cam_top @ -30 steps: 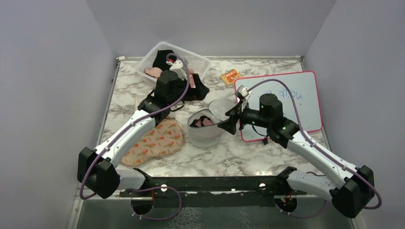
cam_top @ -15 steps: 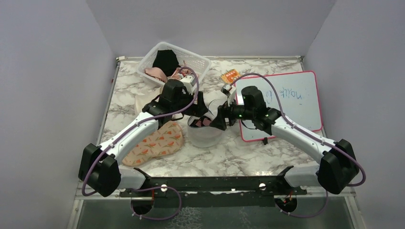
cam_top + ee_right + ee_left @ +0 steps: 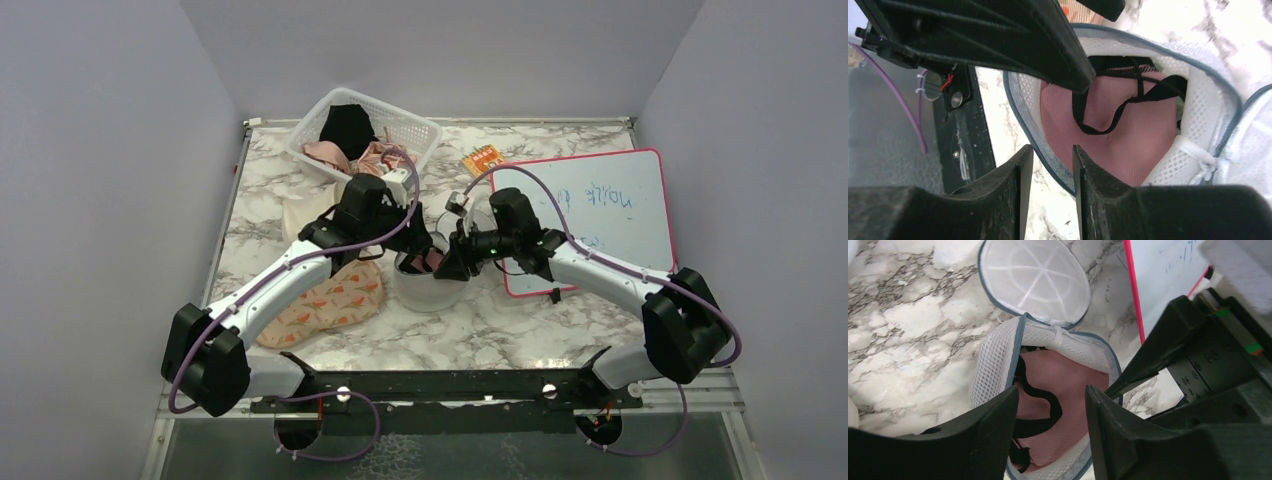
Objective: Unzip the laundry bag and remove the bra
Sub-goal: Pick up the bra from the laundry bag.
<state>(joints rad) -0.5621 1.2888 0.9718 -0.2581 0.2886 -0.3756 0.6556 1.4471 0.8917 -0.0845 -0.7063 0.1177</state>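
Observation:
The laundry bag stands unzipped mid-table, its round mesh lid flipped back on the marble. Inside lies the pink bra with black straps, which the right wrist view also shows as the bra. My left gripper hangs just over the bag's mouth; in its own view the left gripper is open, with the bra below the gap. My right gripper is at the bag's near-right rim. There the right gripper is narrowly open, and the grey-blue rim runs in between its fingers.
A white basket with clothes stands at the back left. A red-framed whiteboard lies on the right, with a small orange item beside it. A peach floral pouch and a cream bag lie left of the laundry bag.
My left arm swung from the basket to above the bag's mouth. The right arm pushed left to the bag's rim. Both sets of jaws have narrowed.

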